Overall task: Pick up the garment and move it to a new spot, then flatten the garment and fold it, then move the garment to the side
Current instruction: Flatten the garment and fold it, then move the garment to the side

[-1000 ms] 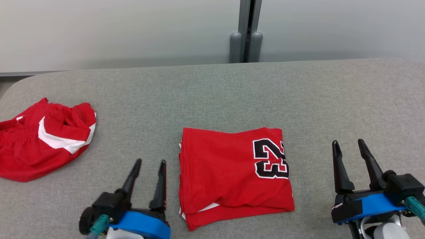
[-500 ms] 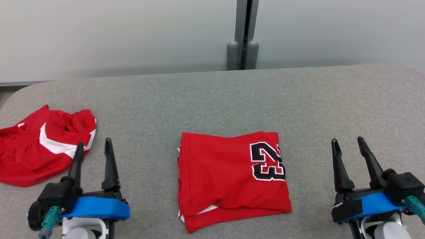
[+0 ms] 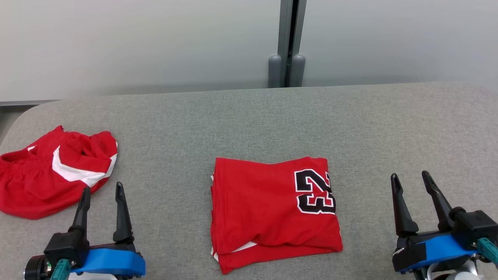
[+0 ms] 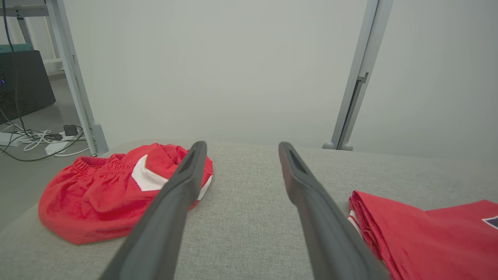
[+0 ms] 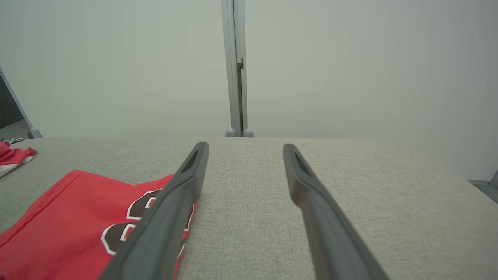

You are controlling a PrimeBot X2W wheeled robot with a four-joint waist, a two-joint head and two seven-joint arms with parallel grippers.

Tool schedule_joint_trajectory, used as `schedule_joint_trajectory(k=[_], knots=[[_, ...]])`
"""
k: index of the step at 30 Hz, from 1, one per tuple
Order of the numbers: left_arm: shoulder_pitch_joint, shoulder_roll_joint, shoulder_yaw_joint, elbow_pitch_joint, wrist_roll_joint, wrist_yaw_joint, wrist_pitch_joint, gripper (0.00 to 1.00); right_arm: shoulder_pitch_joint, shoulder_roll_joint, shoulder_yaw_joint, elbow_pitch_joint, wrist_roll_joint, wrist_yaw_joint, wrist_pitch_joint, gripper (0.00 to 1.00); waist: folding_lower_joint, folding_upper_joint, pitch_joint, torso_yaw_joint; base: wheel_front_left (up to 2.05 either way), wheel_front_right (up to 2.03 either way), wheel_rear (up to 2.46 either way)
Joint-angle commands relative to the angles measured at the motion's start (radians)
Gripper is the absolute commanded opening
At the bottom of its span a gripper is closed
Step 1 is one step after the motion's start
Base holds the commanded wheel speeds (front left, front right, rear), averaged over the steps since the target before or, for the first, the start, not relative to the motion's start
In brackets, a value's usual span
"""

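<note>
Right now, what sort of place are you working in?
Probably a lab or test room, not a home: a grey fabric-covered table against pale partition panels joined by a metal post, with loose cables on the floor.

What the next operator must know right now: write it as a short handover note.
Left end effector: open, empty, at the table's front left, near the crumpled red shorts but not touching them.
Right end effector: open, empty, at the front right, clear of the garment.
Folded red garment: lies stacked in the middle of the grey padded table, with the number 23 facing up.
Done: flattening and folding, judging by how it lies.
Left: grasp the folded garment and move it to the side.
</note>
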Motion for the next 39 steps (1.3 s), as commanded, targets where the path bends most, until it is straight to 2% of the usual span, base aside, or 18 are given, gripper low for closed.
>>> schedule_joint_trajectory(k=[1,17,25,30,39], knots=[[0.007,0.009,-0.001,0.006,0.015,0.004,-0.005,1.00,0.013,0.002,-0.002,-0.011,-0.005,0.000,0.006,1.00,0.0001,0.0000,0.000,0.002,0.00,0.00,0.00],[-0.006,-0.002,0.007,0.021,0.032,-0.003,-0.005,1.00,0.023,0.006,-0.004,-0.014,-0.007,0.000,0.027,1.00,0.0001,0.0000,0.006,0.005,0.00,0.00,0.00],[-0.030,-0.013,0.008,0.015,0.038,-0.006,-0.005,1.00,-0.089,0.004,0.045,0.007,-0.003,0.000,0.034,1.00,0.0001,0.0000,0.035,0.011,0.00,0.00,0.00],[-0.047,-0.025,0.002,0.018,0.045,-0.013,-0.005,1.00,-0.183,-0.005,0.106,0.070,-0.006,0.000,0.078,1.00,0.0001,0.0000,0.059,0.025,0.00,0.00,0.00],[-0.072,-0.048,-0.005,0.021,0.056,-0.019,-0.005,1.00,-0.254,-0.011,0.145,0.246,0.000,0.000,0.053,1.00,0.0001,0.0000,0.099,0.058,0.00,0.00,0.00]])
